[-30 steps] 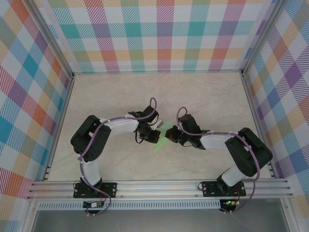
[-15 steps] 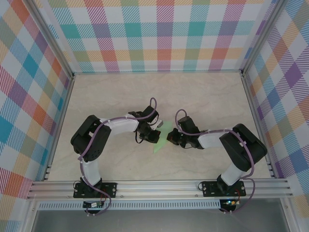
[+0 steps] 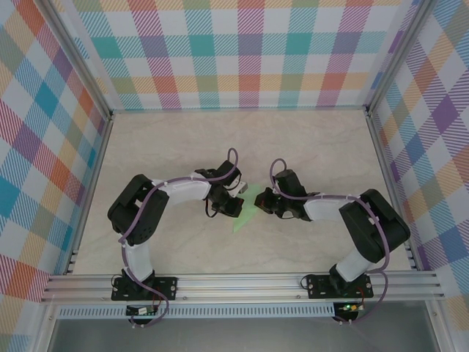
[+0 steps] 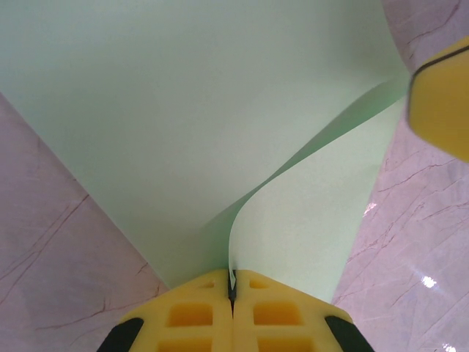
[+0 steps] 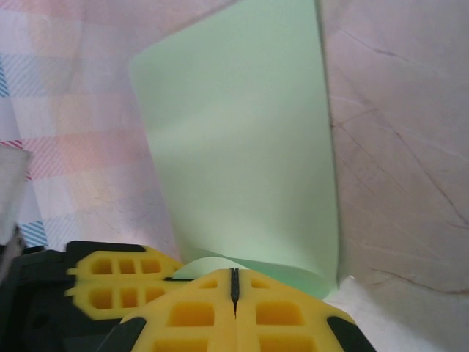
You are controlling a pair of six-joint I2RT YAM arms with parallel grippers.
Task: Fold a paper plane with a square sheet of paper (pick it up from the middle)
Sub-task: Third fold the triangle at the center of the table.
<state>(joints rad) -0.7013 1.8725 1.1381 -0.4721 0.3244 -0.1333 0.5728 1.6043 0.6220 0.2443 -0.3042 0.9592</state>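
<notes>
Plaid walls (image 3: 249,59) are ringing the bench (image 3: 315,147); mid-bench, the left end effector (image 4: 231,287) is clamping the square sheet of paper (image 4: 183,110) and the right end effector is shut and empty. Slow moves would avoid tearing.

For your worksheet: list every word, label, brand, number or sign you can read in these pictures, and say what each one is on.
There is no text to read.
The square sheet of paper: plain mint green, no print.
The left gripper and right gripper: yellow fingers, no labels or numbers.
The walls: coloured checks, no words or signs.
</notes>
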